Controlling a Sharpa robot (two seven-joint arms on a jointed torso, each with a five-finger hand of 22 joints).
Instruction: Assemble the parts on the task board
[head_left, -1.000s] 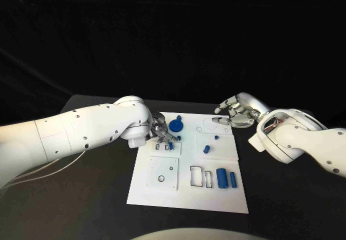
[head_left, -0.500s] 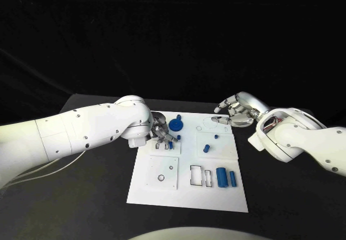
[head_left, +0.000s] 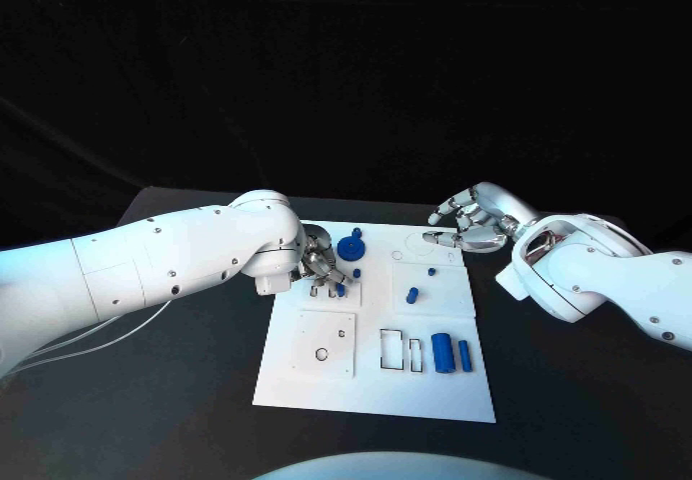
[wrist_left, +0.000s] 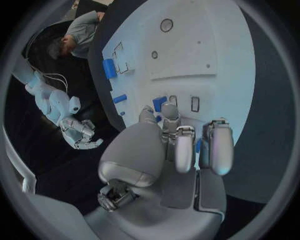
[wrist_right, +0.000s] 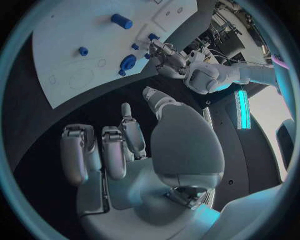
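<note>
Just under the left hand (head_left: 323, 266), a blue part (head_left: 340, 291) stands upright.

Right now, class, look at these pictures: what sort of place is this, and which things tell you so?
Probably a robotics lab or test bench. A white task board with cut-out slots and small blue parts lies on a black table against a dark backdrop, with the left robot hand and the right robot hand above it.

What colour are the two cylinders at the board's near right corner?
Blue, both cylinders; clearest in the head view.
</note>
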